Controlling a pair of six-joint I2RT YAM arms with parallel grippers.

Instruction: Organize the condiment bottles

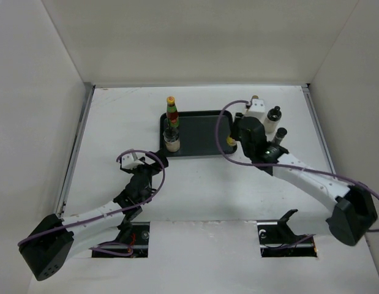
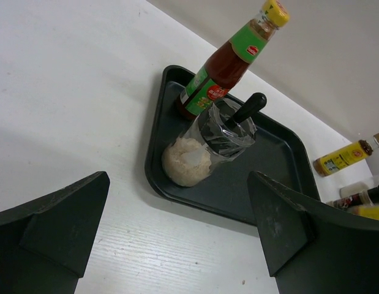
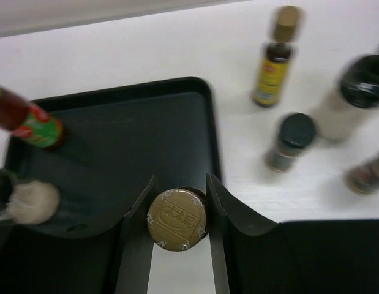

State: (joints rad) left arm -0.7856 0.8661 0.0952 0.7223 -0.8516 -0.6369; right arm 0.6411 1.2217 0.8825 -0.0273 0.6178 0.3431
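Between the right end effector (image 3: 180, 191) fingers, gold-capped bottle (image 3: 177, 220) pinched at the cap, just inside black tray (image 3: 140, 116) right rim. Beyond it to the right, yellow-labelled bottle (image 3: 275, 67) and dark-capped jar (image 3: 292, 139) on the surface (image 3: 238, 153). Left end effector (image 2: 178, 184) spread wide, holding nothing; straight ahead of it, red bottle (image 2: 223, 67) and whitish jar (image 2: 198, 153) stand just beside each other in the tray.

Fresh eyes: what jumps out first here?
The right tool clamped on a gold-capped bottle at the right edge of the black tray. Next, the red bottle and whitish jar standing at the tray's left end, with the left tool open in front of them.
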